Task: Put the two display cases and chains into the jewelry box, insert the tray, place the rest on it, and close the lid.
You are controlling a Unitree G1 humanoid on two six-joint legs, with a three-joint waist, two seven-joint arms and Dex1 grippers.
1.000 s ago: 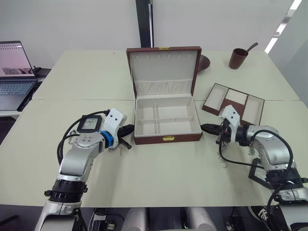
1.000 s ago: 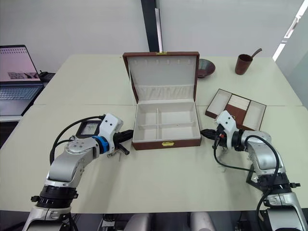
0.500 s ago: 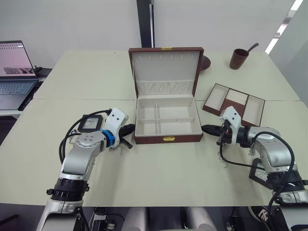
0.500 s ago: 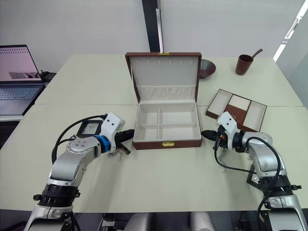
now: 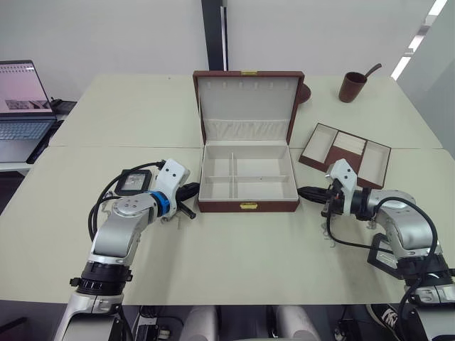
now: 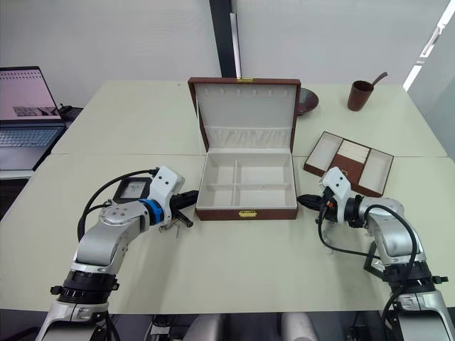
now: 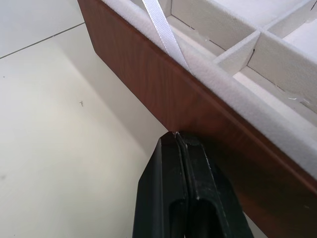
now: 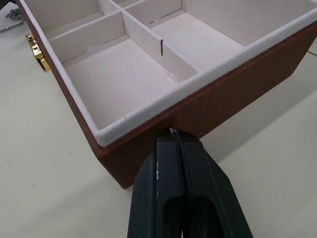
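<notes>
Now | jewelry box [image 5: 247,186] between end effectors | left end effector [image 7: 177,136], right end effector [image 8: 172,133]: fingers together at its sides

One jewelry box [image 5: 247,186], with its one lid [image 5: 247,99] raised; four cream-lined compartments counted inside. One tray [image 5: 345,152] with three sections. One display case [image 5: 133,182] visible by the left arm, a second [image 5: 386,257] by the right arm. One laptop [image 5: 21,106], one brown cup [image 5: 351,86], one dark bowl [image 6: 306,99].
</notes>
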